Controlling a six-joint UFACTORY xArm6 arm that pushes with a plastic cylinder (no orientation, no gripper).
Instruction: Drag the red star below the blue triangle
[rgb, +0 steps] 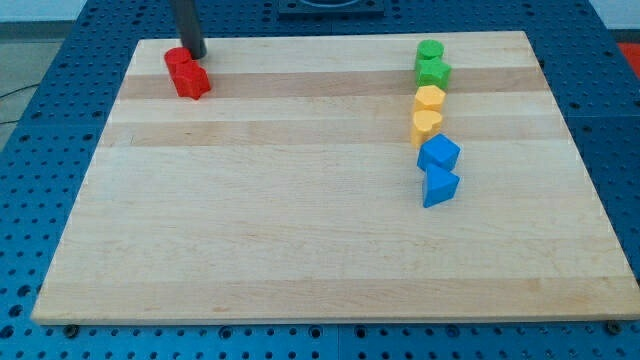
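Note:
The red star (190, 80) lies near the board's top left corner, touching a second red block (177, 59) just above it. My tip (194, 54) stands at the upper right of these two, against the upper red block. The blue triangle (438, 187) lies at the right of the board, at the bottom of a column of blocks. A blue cube-like block (439, 154) sits just above it, touching it.
Above the blue blocks in the same column are a yellow heart (426, 125), a yellow block (429, 98), a green block (433, 72) and another green block (430, 50). The wooden board (300, 240) rests on a blue perforated table.

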